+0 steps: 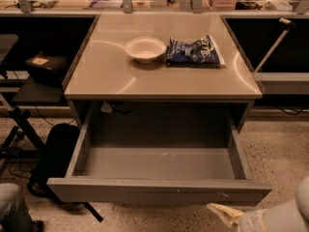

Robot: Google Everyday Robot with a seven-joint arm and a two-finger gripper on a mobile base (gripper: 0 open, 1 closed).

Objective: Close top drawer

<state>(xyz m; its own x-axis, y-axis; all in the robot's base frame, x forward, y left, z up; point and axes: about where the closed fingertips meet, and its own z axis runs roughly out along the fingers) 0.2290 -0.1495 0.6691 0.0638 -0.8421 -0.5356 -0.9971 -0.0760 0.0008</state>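
Top drawer (159, 191) stands wide open under tabletop (159, 79). Your gripper (226, 213) sits bottom right, just below drawer front; spread or clamped, you cannot tell.

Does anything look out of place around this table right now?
Only the top drawer stands wide open, its front panel scuffed white. The gripper sits low right, just below that front.
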